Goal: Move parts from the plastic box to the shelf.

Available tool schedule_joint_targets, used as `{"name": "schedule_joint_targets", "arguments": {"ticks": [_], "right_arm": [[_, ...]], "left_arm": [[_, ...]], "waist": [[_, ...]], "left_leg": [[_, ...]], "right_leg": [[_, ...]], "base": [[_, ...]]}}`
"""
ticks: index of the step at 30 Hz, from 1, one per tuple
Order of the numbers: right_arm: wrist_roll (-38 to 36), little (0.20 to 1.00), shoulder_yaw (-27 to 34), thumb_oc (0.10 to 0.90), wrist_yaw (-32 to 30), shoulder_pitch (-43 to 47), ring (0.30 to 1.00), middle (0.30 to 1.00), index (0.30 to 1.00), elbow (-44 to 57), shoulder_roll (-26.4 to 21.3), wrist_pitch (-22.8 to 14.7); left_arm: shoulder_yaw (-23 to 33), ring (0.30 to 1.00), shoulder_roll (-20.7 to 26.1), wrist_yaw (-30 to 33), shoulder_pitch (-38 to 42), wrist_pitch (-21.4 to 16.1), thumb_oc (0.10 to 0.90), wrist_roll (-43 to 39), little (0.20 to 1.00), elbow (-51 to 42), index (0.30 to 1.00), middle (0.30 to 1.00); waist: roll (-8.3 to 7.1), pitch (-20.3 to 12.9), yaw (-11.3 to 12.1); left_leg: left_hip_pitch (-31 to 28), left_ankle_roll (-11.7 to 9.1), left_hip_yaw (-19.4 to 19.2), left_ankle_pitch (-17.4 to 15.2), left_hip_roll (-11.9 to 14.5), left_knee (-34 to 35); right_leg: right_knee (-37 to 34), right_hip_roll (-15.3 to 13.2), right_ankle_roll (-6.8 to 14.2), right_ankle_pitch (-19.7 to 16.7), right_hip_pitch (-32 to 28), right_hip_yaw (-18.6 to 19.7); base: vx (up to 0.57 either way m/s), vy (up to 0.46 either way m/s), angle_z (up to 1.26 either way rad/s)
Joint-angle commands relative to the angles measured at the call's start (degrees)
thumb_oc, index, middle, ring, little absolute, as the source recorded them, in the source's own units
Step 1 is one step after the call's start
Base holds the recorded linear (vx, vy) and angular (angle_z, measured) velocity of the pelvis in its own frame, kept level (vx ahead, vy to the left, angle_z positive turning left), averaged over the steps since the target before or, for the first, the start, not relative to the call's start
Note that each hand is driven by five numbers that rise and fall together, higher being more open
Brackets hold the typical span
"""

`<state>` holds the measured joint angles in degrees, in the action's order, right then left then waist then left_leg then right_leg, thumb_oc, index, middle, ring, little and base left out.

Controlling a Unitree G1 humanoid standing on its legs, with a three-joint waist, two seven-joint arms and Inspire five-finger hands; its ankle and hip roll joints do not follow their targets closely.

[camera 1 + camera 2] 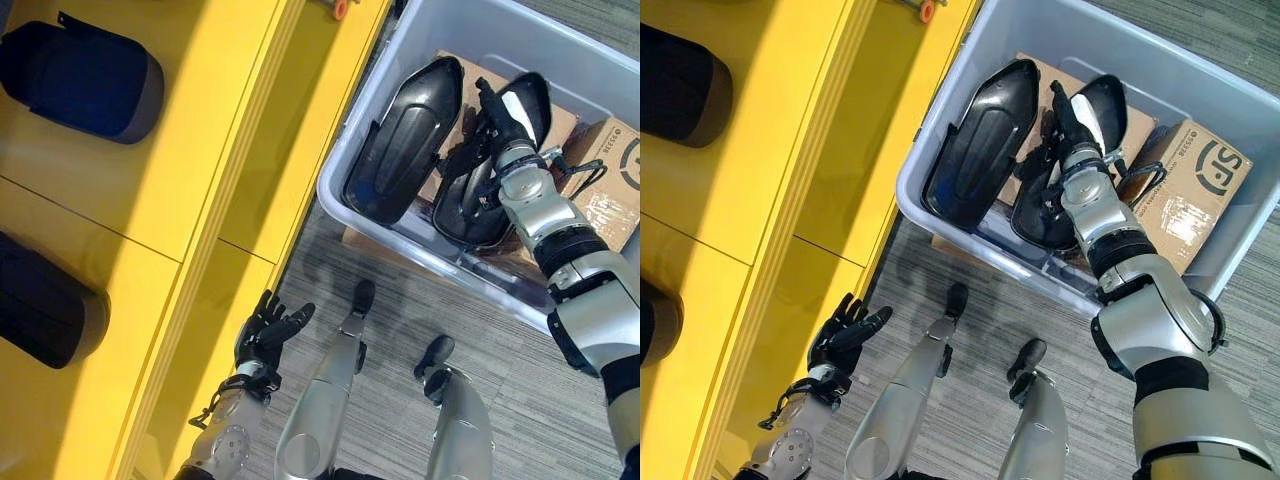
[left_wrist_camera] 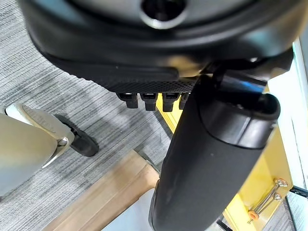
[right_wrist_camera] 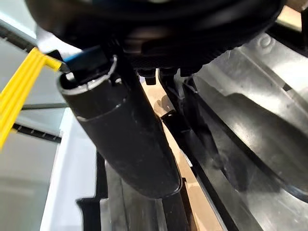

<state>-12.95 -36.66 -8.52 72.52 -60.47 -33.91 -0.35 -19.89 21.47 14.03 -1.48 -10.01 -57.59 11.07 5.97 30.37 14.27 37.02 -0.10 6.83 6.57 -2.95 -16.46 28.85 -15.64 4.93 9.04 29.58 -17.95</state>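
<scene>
Reaching into the translucent grey plastic box (image 1: pixel 400 60), my right hand (image 1: pixel 497 112) sits low among the parts, its dark fingers extended over the rim of a glossy black shell-shaped part (image 1: pixel 478 195) that lies tilted in the middle of the box. From the right wrist view the thumb (image 3: pixel 125 139) stands straight alongside the part's inner ribs (image 3: pixel 250 130), and the fingers are spread open, not closed on the edge. Just beside that part, toward the shelf side of the box, a second long black moulded cover (image 1: pixel 402 140) leans against the box wall. Under both I see brown cardboard cartons (image 1: pixel 610 170), one standing in the box's far right corner.

My left hand (image 1: pixel 268 330) hangs above the grey carpet floor (image 1: pixel 390 260), near the front edge of the yellow shelf (image 1: pixel 180 200), holding nothing, with its fingers relaxed and slightly spread. The left wrist view shows that thumb (image 2: pixel 211 159) straight, with the shelf's yellow edge past it.

On the shelf two dark rounded parts already rest: a dark blue padded one (image 1: pixel 85 80) in the upper bay and a black one (image 1: pixel 45 305) in the bay below it, well apart and separated by a seam in the yellow surface.
</scene>
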Motion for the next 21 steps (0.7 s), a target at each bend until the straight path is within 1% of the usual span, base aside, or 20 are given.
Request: {"name": "schedule_joint_targets", "arguments": {"ticks": [1,3,4,7,11,13,15,17,18,19,20,21], "right_arm": [[1.9,1.000,-2.7,0.900,1.3,8.1,1.000,1.000,1.000,9.1,0.5,-6.2],[2.1,1.000,-3.4,0.900,1.7,8.3,1.000,1.000,1.000,10.1,0.5,-6.1],[3.1,1.000,-5.3,0.900,2.6,9.0,1.000,1.000,1.000,11.9,-0.2,-6.2],[3.0,1.000,-5.8,0.900,2.8,9.2,1.000,1.000,1.000,12.6,-0.4,-6.2],[3.7,1.000,-8.1,0.900,4.0,9.8,1.000,1.000,1.000,17.0,-1.8,-6.5],[4.6,1.000,-10.0,0.900,4.1,10.6,1.000,1.000,1.000,20.6,-3.2,-6.7],[4.9,1.000,-10.2,0.900,3.8,10.7,1.000,1.000,1.000,21.3,-3.5,-6.6],[5.5,1.000,-10.7,0.900,3.5,10.5,1.000,1.000,1.000,24.3,-4.9,-6.5],[7.1,1.000,-11.8,0.900,2.9,11.1,1.000,1.000,1.000,26.4,-6.2,-6.0],[7.1,1.000,-11.8,0.900,2.9,11.1,1.000,1.000,1.000,26.5,-6.2,-5.9],[7.5,1.000,-11.8,0.900,2.4,11.4,1.000,1.000,1.000,29.2,-7.4,-5.4],[7.5,1.000,-11.8,0.900,2.4,11.4,1.000,1.000,1.000,29.2,-7.4,-5.4]], "left_arm": [[1.1,1.000,3.2,-1.7,-1.0,-2.1,0.900,2.7,1.000,-4.0,1.000,1.000],[1.3,1.000,3.2,-1.7,-1.0,-2.0,0.900,2.6,1.000,-4.0,1.000,1.000],[1.5,1.000,3.5,-1.8,-1.1,-1.9,0.900,2.7,1.000,-4.0,1.000,1.000],[1.6,1.000,3.5,-1.8,-1.1,-1.9,0.900,2.8,1.000,-4.0,1.000,1.000],[2.0,1.000,3.5,-1.8,-1.4,-1.8,0.900,2.8,1.000,-3.9,1.000,1.000],[2.4,1.000,3.6,-1.7,-1.6,-1.8,0.900,2.8,1.000,-4.0,1.000,1.000],[2.5,1.000,3.7,-1.6,-1.7,-1.9,0.900,2.7,1.000,-4.1,1.000,1.000],[2.8,1.000,3.5,-1.3,-1.9,-1.8,0.900,2.7,1.000,-4.2,1.000,1.000],[3.2,1.000,3.4,-1.0,-1.8,-1.9,0.900,2.6,1.000,-4.2,1.000,1.000],[3.2,1.000,3.4,-1.0,-1.8,-1.9,0.900,2.6,1.000,-4.2,1.000,1.000],[3.7,1.000,3.2,-0.7,-1.9,-2.1,0.900,2.4,1.000,-4.6,1.000,1.000],[3.7,1.000,3.2,-0.7,-1.9,-2.1,0.900,2.4,1.000,-4.6,1.000,1.000]], "waist": [[-0.50,-0.6,2.3],[-0.61,-0.6,2.4],[-0.81,-0.6,2.4],[-0.87,-0.6,2.4],[-1.23,-0.6,2.3],[-1.66,-0.6,2.0],[-1.75,-0.6,2.0],[-2.30,-0.6,1.6],[-2.83,-0.6,1.2],[-2.82,-0.6,1.2],[-3.48,-0.6,0.7],[-3.48,-0.6,0.7]], "left_leg": [[0.5,0.0,2.0,-9.7,1.4,-5.4],[0.5,0.0,2.0,-9.6,1.4,-5.4],[0.4,-0.1,2.0,-9.6,1.4,-5.2],[0.4,-0.1,2.1,-9.6,1.5,-5.2],[0.3,-0.2,2.0,-9.4,1.6,-5.1],[0.2,-0.3,2.0,-9.4,1.7,-4.9],[0.2,-0.3,2.0,-9.4,1.8,-4.9],[0.1,-0.4,1.9,-9.4,1.9,-4.9],[0.0,-0.4,1.8,-9.4,2.1,-4.9],[0.1,-0.4,1.8,-9.4,2.1,-4.9],[-0.1,-0.4,1.7,-9.4,2.3,-4.7],[-0.1,-0.4,1.7,-9.4,2.3,-4.7]], "right_leg": [[-4.9,-2.2,2.0,-3.1,-2.2,1.9],[-5.0,-2.2,1.9,-3.1,-2.3,1.8],[-5.0,-2.2,2.0,-3.1,-2.3,1.7],[-5.0,-2.2,2.0,-3.1,-2.3,1.7],[-5.0,-2.1,1.9,-3.1,-2.3,1.6],[-5.0,-2.0,1.8,-3.1,-2.4,1.7],[-5.0,-2.0,1.8,-3.1,-2.4,1.7],[-5.2,-1.9,1.7,-3.1,-2.5,1.8],[-5.2,-1.8,1.7,-3.1,-2.4,1.9],[-5.2,-1.8,1.7,-3.1,-2.4,1.9],[-5.3,-1.6,1.7,-3.2,-2.5,1.9],[-5.3,-1.6,1.7,-3.2,-2.5,1.9]], "base": [[0.00,0.000,0.00],[0.00,0.000,0.00],[0.00,0.000,0.00],[0.00,0.000,0.00],[0.00,0.000,0.00],[0.00,0.000,0.00],[0.00,0.000,0.00],[0.00,0.000,0.00],[0.00,0.000,0.00],[0.00,0.000,0.00],[0.00,0.000,0.00],[0.00,0.000,0.00]]}}
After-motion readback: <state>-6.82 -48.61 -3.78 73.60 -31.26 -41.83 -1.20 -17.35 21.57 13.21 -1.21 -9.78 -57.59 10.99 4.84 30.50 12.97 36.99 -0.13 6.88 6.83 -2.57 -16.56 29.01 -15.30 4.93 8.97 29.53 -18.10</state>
